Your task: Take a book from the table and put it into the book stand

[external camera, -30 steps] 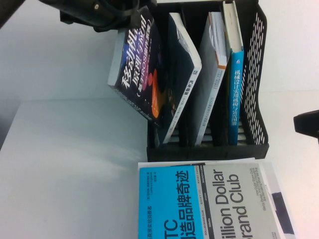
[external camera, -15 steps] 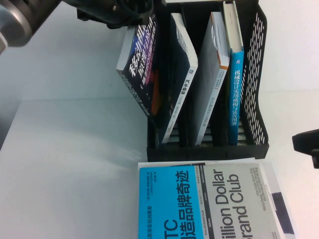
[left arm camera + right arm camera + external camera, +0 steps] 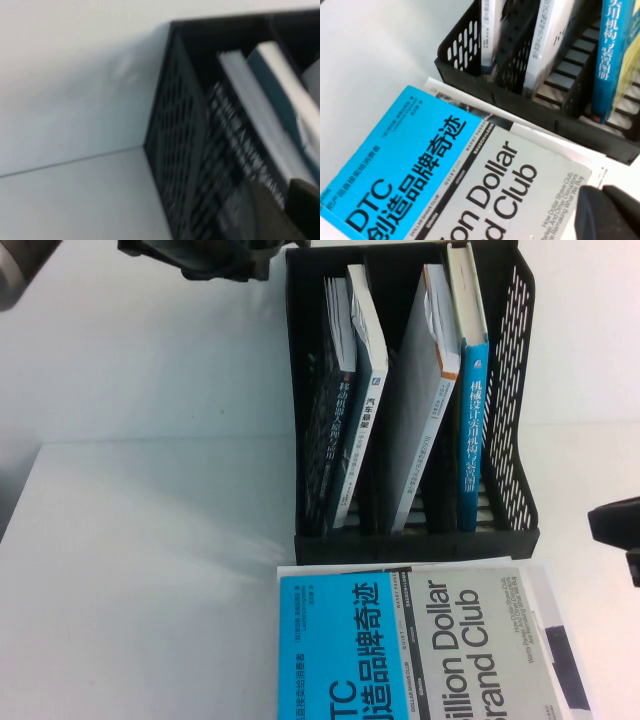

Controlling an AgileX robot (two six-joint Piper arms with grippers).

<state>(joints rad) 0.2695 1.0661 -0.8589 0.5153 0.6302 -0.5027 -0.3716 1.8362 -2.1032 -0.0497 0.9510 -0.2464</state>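
Note:
The navy book (image 3: 335,445) stands in the leftmost slot of the black book stand (image 3: 510,532), dark spine with white characters facing me, leaning on a white-spined book (image 3: 368,410). My left gripper (image 3: 215,255) is at the top edge, left of the stand and clear of the book, nearly shut and empty. The left wrist view shows the stand's perforated outer wall (image 3: 175,150) and the book's spine (image 3: 235,145) inside. My right gripper (image 3: 615,520) is at the right edge, shut and empty; its fingers (image 3: 610,215) hover to the right of the cyan-and-grey book (image 3: 445,165).
The cyan-and-grey "Billion Dollar Brand Club" book (image 3: 400,640) lies flat on the white table (image 3: 140,570) in front of the stand. A white-covered book (image 3: 420,410) fills the middle slot and a bright-blue-spined book (image 3: 472,430) the right slot.
The navy book went from hanging tilted at the stand's left wall in my left gripper to standing in the leftmost slot. The left gripper let go and drew up and left.

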